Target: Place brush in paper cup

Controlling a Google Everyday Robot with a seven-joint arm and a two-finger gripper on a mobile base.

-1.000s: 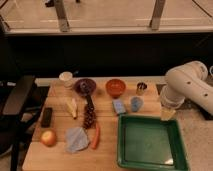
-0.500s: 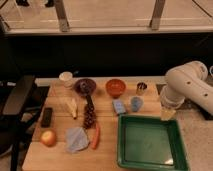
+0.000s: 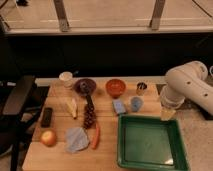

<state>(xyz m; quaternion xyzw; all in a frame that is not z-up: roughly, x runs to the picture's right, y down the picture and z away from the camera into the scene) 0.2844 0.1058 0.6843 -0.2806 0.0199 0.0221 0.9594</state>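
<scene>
The brush [image 3: 89,102] is a slim black stick lying on the wooden table [image 3: 55,157], just in front of the purple bowl [image 3: 85,86]. The paper cup [image 3: 66,78] stands upright at the table's back left, to the left of the purple bowl. My white arm [image 3: 187,86] comes in from the right. The gripper [image 3: 167,114] hangs at the table's right edge, over the far right corner of the green tray [image 3: 176,131], far from both the brush and the cup.
An orange bowl [image 3: 115,87], a metal cup [image 3: 141,88], a blue cup [image 3: 136,103] and a blue sponge [image 3: 119,106] sit mid-table. Grapes [image 3: 89,118], a carrot [image 3: 95,136], a blue cloth [image 3: 76,139], an apple [image 3: 48,138], a banana [image 3: 72,106] and a black block [image 3: 46,116] lie at the left. A dark chair [image 3: 17,95] stands beside the table.
</scene>
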